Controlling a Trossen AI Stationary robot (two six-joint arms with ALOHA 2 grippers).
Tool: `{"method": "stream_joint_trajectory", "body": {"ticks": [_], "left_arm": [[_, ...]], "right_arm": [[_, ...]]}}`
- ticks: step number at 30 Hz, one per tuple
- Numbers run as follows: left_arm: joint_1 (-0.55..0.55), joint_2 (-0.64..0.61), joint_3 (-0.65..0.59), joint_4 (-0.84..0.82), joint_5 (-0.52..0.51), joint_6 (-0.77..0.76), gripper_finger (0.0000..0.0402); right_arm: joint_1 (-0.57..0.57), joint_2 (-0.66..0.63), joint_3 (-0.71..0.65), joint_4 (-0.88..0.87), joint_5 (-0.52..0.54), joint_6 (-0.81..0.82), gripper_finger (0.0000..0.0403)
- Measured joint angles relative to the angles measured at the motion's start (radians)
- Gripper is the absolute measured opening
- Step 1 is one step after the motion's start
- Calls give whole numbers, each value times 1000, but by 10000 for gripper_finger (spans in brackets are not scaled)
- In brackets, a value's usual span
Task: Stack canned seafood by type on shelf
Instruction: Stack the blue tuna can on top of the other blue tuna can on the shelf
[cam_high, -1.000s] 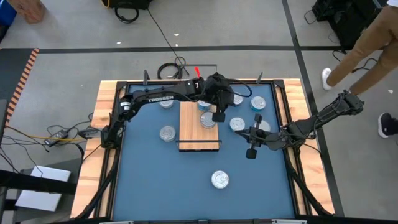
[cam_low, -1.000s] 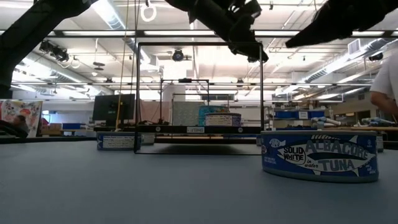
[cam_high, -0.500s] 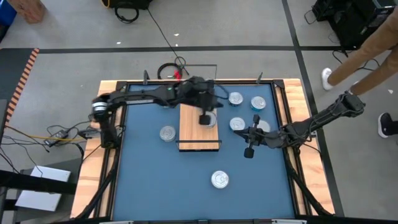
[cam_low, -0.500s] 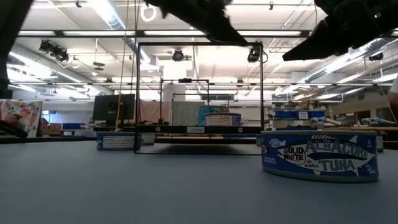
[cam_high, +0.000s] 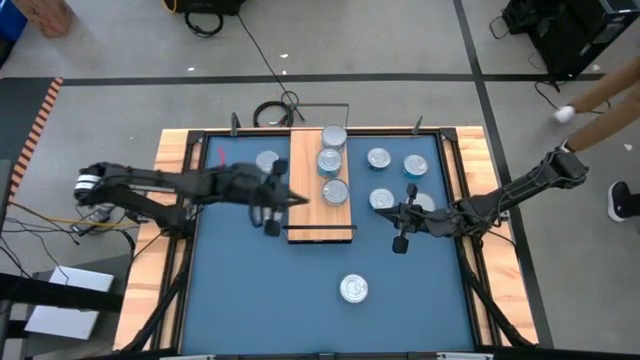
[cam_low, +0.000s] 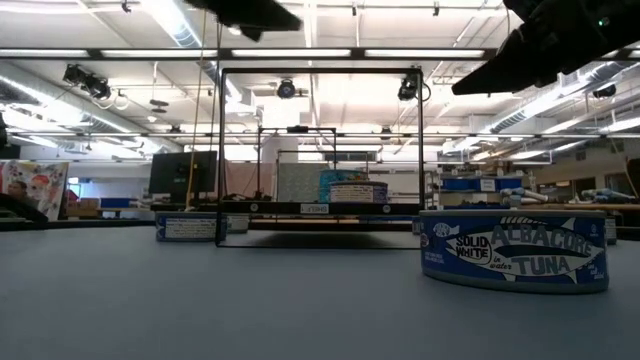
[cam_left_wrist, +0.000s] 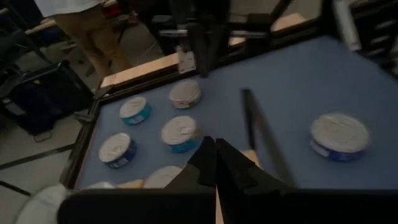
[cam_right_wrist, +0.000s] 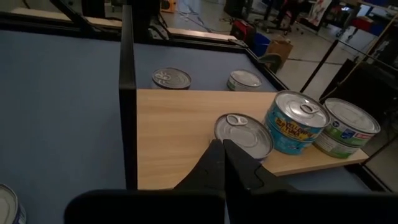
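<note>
At least four tins (cam_high: 333, 165) sit on the shelf (cam_high: 320, 215), lined up along its right edge toward the far end: two stacked at the far end (cam_high: 334, 137), a taller teal-sided one (cam_high: 329, 161) just beside them, and a flat one (cam_high: 336, 192) nearest the middle. From my right wrist they show close together on the wood, the flat tin (cam_right_wrist: 243, 135) touching or nearly touching the teal one (cam_right_wrist: 296, 129). The near half of the shelf is bare wood, with the black frame at each end.

Other tins lie on the blue table (cam_high: 240, 290). Right of the shelf is a cluster of four: two far ones (cam_high: 378, 158) (cam_high: 415, 165), one nearer (cam_high: 381, 200) and one partly under my right arm (cam_high: 424, 203). One tin (cam_high: 267, 161) lies left of the shelf near the far edge. One more (cam_high: 353, 289) sits alone well toward the near edge; in the low view its label reads albacore tuna (cam_low: 514, 249).

My left claw (cam_high: 269, 224) hangs over the table just left of the shelf, fingers pressed together, holding nothing. My right claw (cam_high: 400, 243) hovers right of the shelf, near the cluster, fingers likewise closed and empty.

A person's legs (cam_high: 600, 100) show on the floor beyond the table's right side.
</note>
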Motion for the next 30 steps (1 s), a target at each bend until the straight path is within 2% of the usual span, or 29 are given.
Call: {"method": "stream_joint_trajectory", "body": {"ticks": [5,13,18,24,30], "left_arm": [[-71,-106,-197,86,-8,-87,0],[-157,-159,-451,343,-21,-147,0],[-178,-158,-498,411,-58,-203,0],[-206,-159,-503,385,-134,-201,1],[-216,-155,-509,434,-139,-173,0]], "right_arm": [[0,0,0,0,0,25,5],[-6,0,2,68,-1,127,15],[-8,0,1,63,-77,134,12],[-5,0,17,36,-79,107,4],[-6,0,68,3,-73,53,2]]}}
